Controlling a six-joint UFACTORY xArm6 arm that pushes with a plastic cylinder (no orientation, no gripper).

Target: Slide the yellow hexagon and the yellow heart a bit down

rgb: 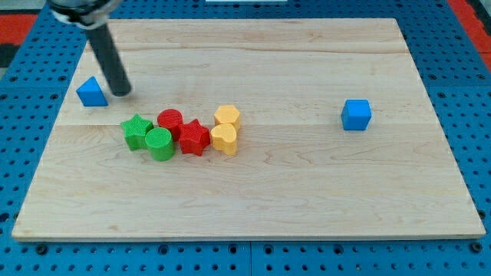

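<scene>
The yellow hexagon [227, 116] sits just left of the board's middle. The yellow heart [224, 139] touches it from below. A red star [193, 137] lies against the heart's left side. My tip [121, 93] rests on the board at the upper left, well left of both yellow blocks and just right of a blue triangular block [91, 92].
A red cylinder [169, 121], a green cylinder [159, 143] and a green star [136, 131] cluster left of the red star. A blue cube [356, 114] stands alone at the right. The wooden board [307, 199] lies on a blue perforated table.
</scene>
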